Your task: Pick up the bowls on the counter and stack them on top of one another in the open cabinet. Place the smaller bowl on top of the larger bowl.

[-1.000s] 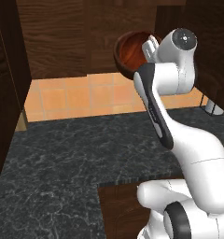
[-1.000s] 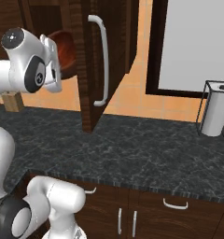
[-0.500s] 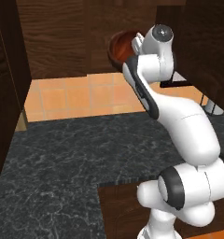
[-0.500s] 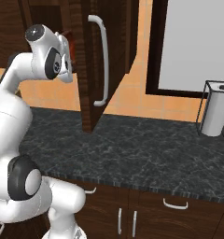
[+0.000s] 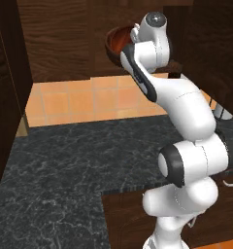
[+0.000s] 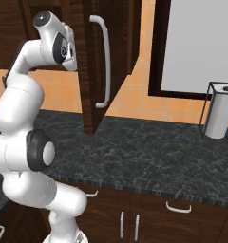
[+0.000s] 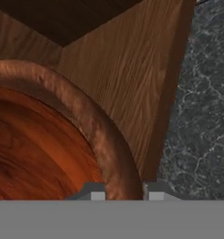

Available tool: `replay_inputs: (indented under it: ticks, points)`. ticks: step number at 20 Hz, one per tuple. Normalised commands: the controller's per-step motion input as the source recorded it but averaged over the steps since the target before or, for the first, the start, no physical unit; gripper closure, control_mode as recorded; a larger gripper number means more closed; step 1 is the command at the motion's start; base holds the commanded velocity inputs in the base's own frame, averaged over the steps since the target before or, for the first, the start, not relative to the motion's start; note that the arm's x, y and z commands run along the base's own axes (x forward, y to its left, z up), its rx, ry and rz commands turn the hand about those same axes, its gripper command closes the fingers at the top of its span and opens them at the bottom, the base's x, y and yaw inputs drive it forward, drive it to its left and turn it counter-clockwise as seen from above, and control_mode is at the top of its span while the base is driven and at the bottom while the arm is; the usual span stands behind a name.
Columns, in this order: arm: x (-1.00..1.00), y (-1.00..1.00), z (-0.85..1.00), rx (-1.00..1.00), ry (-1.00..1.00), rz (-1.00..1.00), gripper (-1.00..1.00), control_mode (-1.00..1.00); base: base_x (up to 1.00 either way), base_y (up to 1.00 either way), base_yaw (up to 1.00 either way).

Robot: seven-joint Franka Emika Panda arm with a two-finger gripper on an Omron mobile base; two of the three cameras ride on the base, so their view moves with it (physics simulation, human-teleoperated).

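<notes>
While arm hides most of larger bowl (image 5: 116, 43), jaws pinch its rim.

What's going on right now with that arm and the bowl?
Gripper shut on rim of the large bowl. Bowl held high at the open cabinet, above the counter. Nothing seen blocking.

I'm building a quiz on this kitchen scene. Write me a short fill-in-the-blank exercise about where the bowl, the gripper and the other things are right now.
1. The gripper is shut on the rim of the larger ____.
2. The bowl is held high, in front of the open ____.
3. In the right base view, a paper towel roll stands in a wire holder on the ____.
4. The wall behind the counter is covered in ____ tiles.

Missing words: bowl; cabinet; counter; orange
</notes>
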Motion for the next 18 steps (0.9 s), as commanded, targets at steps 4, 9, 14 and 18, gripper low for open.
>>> replay_inputs:
  ticks: [4,9,14,18]
  points:
    - [0.61,0.0,0.0,0.0,0.05,-0.03,1.0,-1.0,0.0,0.0,0.0]
    - [0.03,0.0,-0.1,-0.04,-0.08,-0.01,-1.0,-1.0,0.0,0.0,0.0]
    - [-0.97,-0.02,-0.29,0.0,-0.22,0.0,-1.0,-1.0,0.0,0.0,0.0]
    - [-1.0,-0.56,-0.67,0.0,-0.29,0.0,-1.0,-1.0,0.0,0.0,0.0]
